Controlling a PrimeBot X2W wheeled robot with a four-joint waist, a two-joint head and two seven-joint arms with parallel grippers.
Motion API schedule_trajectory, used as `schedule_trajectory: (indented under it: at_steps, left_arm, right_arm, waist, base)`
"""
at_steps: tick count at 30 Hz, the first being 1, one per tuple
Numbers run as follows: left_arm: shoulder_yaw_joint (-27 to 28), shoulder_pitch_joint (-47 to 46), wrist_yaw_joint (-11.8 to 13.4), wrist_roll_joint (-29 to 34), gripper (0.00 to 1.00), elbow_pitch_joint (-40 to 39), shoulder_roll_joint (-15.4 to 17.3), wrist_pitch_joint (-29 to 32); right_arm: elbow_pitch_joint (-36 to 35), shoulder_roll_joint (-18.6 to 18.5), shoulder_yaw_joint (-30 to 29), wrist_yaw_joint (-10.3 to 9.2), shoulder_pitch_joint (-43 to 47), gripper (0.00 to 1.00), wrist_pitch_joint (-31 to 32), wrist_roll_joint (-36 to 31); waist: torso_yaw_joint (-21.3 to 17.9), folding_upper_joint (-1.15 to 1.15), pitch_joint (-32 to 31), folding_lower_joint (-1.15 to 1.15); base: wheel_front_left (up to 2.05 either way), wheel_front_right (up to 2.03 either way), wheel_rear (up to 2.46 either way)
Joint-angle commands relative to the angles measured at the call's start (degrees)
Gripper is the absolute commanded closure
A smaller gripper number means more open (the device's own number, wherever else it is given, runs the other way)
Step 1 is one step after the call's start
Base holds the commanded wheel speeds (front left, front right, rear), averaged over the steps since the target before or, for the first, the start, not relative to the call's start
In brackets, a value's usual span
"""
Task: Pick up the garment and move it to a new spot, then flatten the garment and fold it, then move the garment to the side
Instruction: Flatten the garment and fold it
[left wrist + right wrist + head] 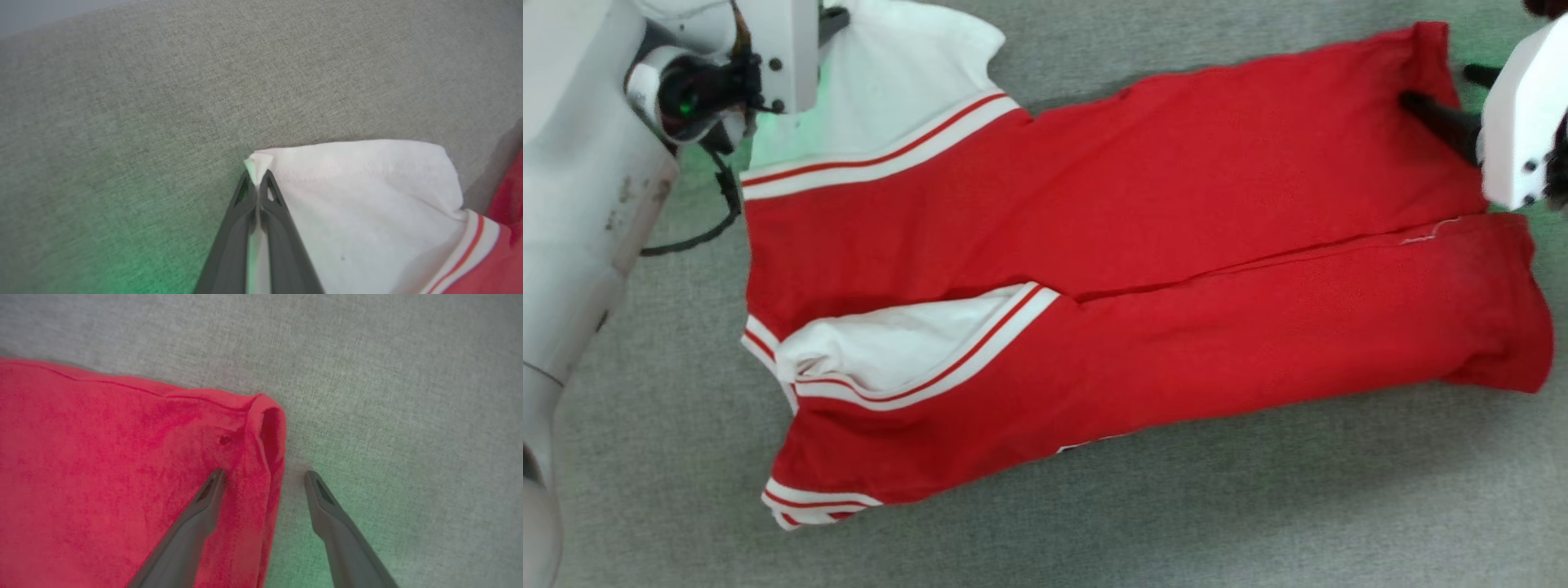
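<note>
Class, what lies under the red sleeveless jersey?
The red sleeveless jersey rests on a grey woven fabric surface, visible around its edges. Anything beneath its folded layers is covered.

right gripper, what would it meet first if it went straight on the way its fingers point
Probably the garment's rolled red corner, just ahead between its open fingers; depth is unclear.

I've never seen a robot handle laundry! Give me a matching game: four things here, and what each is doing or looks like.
1 left gripper
2 right gripper
3 garment
4 grey surface

A open, astride a red edge
B underneath everything
C shut on a white corner
D red and white, lying spread out

Pairs: 1-C, 2-A, 3-D, 4-B
</note>
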Motion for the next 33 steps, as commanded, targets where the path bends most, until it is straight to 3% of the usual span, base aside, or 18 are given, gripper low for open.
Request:
schedule_trajectory:
  at_steps: [1, 2, 3, 4, 5, 14, 20, 23, 33]
  left_arm:
    - [-1.80, 2.98, -0.22, 0.04, 1.00, -0.53, -0.73, 0.34]
    - [-1.97, 3.08, -0.22, -0.19, 1.00, -1.19, -0.74, -0.06]
    - [-2.04, 3.22, -0.22, -0.37, 1.00, -1.56, -0.73, -0.43]
    - [-2.16, 3.43, -0.23, -0.55, 1.00, -2.00, -0.67, -0.78]
    - [-2.30, 3.63, -0.23, -0.81, 1.00, -2.33, -0.62, -1.12]
    - [-1.41, 5.22, -0.20, -3.36, 1.00, -7.49, 1.17, -9.77]
    - [-0.99, 9.67, -0.19, -5.99, 1.00, -16.26, 3.27, -17.29]
    - [-1.24, 11.67, -0.18, -6.88, 1.00, -19.95, 5.16, -18.96]
    - [-2.43, 27.40, -0.19, -9.47, 1.00, -40.55, 15.47, -30.85]
  right_arm:
    - [1.80, 0.11, 2.07, -0.09, -0.83, 0.00, 1.06, 1.04]
    - [1.92, 0.24, 3.18, -0.09, -0.97, 0.15, 0.68, 1.53]
    - [2.18, 0.31, 3.30, -0.08, -1.29, 0.60, -0.47, 2.21]
    - [2.69, 0.58, 3.46, -0.08, -1.58, 0.92, -1.40, 3.01]
    - [2.95, 0.74, 4.19, -0.08, -1.73, 1.00, -2.06, 3.32]
    - [1.96, -2.30, 8.52, -0.08, -1.44, 1.00, -10.77, 6.89]
    - [-2.37, -7.11, 9.42, -0.09, 4.12, 1.00, -17.89, 10.14]
    - [-5.10, -9.27, 10.24, -0.08, 6.83, 1.00, -19.56, 11.00]
    - [-15.73, -21.31, 13.42, -0.09, 21.01, 1.00, -25.40, 12.80]
  waist:
    - [1.29, 0.00, 0.90, 0.00]
    - [1.42, 0.00, 0.88, 0.00]
    - [1.52, 0.00, 0.85, 0.00]
    - [1.54, 0.00, 0.72, 0.00]
    - [1.56, 0.00, 0.51, 0.00]
    - [3.50, 0.00, -6.06, 0.00]
    - [6.94, 0.00, -12.10, 0.00]
    - [7.79, 0.00, -13.54, 0.00]
    - [10.89, 0.00, -17.83, 0.00]
  base:
    - [0.00, 0.00, 0.00]
    - [0.00, 0.00, 0.00]
    - [0.00, 0.00, 0.00]
    - [0.00, 0.00, 0.00]
    - [0.00, 0.00, 0.00]
    - [0.00, 0.00, 0.00]
    - [0.00, 0.00, 0.00]
    - [0.00, 0.00, 0.00]
    - [0.00, 0.00, 0.00]
